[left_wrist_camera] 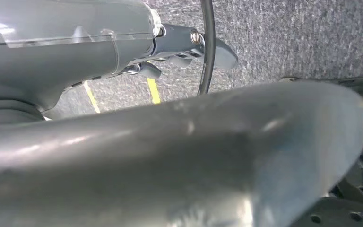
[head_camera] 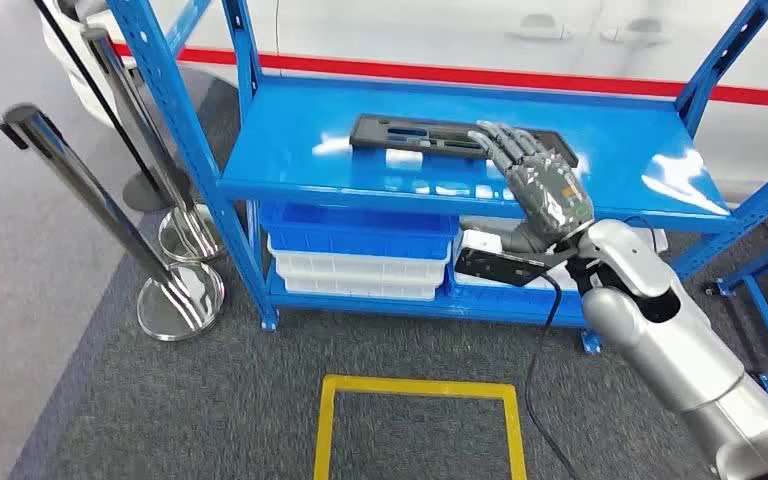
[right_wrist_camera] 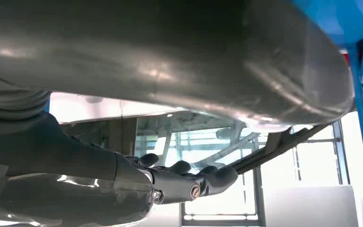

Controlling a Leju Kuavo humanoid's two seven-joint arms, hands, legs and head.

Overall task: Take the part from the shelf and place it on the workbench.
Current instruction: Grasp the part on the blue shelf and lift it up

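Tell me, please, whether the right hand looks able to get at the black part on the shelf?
Probably yes: the right hand already reaches over the part on the shelf, nothing between them.

Our right arm (head_camera: 660, 330) is a smooth silver shell built of rounded segments, with a black cable (head_camera: 540, 350) hanging in a loop from a black block under the wrist. Our right robot hand (head_camera: 540, 175) is grey and glossy, its dark segmented fingers (head_camera: 495, 140) ribbed like armour. Seen from the left wrist, our left robot hand (left_wrist_camera: 184, 47) has grey fingers fixed with a small round silver screw (left_wrist_camera: 194, 35), a thin black cable passing beside it
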